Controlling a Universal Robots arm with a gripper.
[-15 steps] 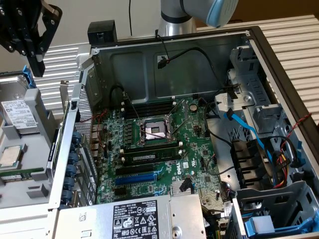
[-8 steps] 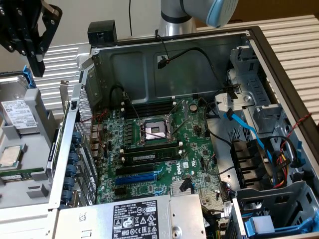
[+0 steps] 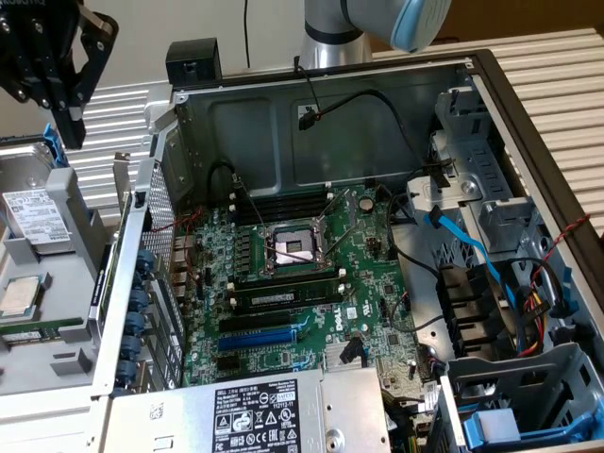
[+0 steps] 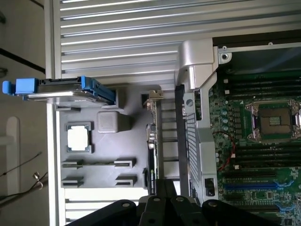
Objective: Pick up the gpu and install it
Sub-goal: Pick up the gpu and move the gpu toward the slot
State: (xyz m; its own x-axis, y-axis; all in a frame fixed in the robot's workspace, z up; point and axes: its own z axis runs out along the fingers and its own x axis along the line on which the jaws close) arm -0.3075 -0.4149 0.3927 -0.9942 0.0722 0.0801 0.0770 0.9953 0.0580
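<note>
Case (image 3: 255, 132): you're working on an open computer case lying on its side. Everything below is placed against it.
Arm (image 3: 330, 33): its silver column with a blue cap rises behind the case's far wall. From there it reaches out past the case on the exterior view's left, so the wrist looks straight down.
Motherboard (image 3: 373, 283): the big green board on the case floor, with its bare processor socket near the middle.
Tray (image 3: 80, 245): the grey parts tray lies just outside the case, against its perforated side wall.
Drive (image 4: 66, 89): a hard drive in a blue carrier sits in the tray on the side away from the case.
Gripper (image 3: 72, 127): you have it outside the case, high over the tray, with the fingers pointing down.
Gpu (image 4: 150, 141): it stands on edge at the tray's border, just beside the case's perforated wall and parallel to it. You see only its thin edge and the bracket end.
Gpu against the jaws: in the wrist view the card's edge runs straight towards the fingertips. The exterior view shows the gripper well above the tray, so they are apart.
Jaws: clenched, with the two black fingers (image 4: 157, 190) pressed together. They hold nothing and touch nothing.
Processor chip (image 4: 78, 138): it lies flat in a tray recess, further from the case than the gpu.
</note>
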